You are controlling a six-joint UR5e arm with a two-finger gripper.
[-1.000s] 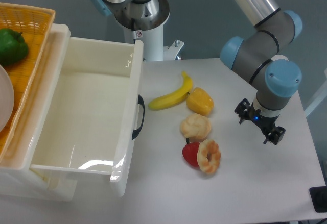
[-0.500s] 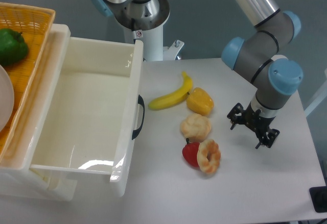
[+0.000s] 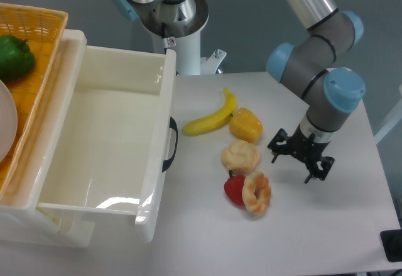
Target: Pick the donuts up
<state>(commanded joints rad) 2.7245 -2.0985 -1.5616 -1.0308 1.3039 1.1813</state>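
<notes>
The donut [image 3: 257,193] is an orange-tan ring with pale cream frosting and a centre hole. It stands tilted on the white table, leaning against the glossy red pepper [image 3: 235,189] on its left. My gripper [image 3: 291,168] hangs above the table to the right of the donut and slightly farther back, apart from it. Its two dark fingers are spread wide, with nothing between them.
A pale cream puff-like toy [image 3: 240,156], an orange-yellow bell pepper [image 3: 246,124] and a banana [image 3: 211,118] lie behind the donut. A large white bin [image 3: 161,138] stands at left. A wicker basket [image 3: 34,31] with a green pepper [image 3: 14,58] is at far left.
My gripper has moved left and slightly forward, from near the table's right side toward the donut. Its fingers stay spread. The toys have not moved.
</notes>
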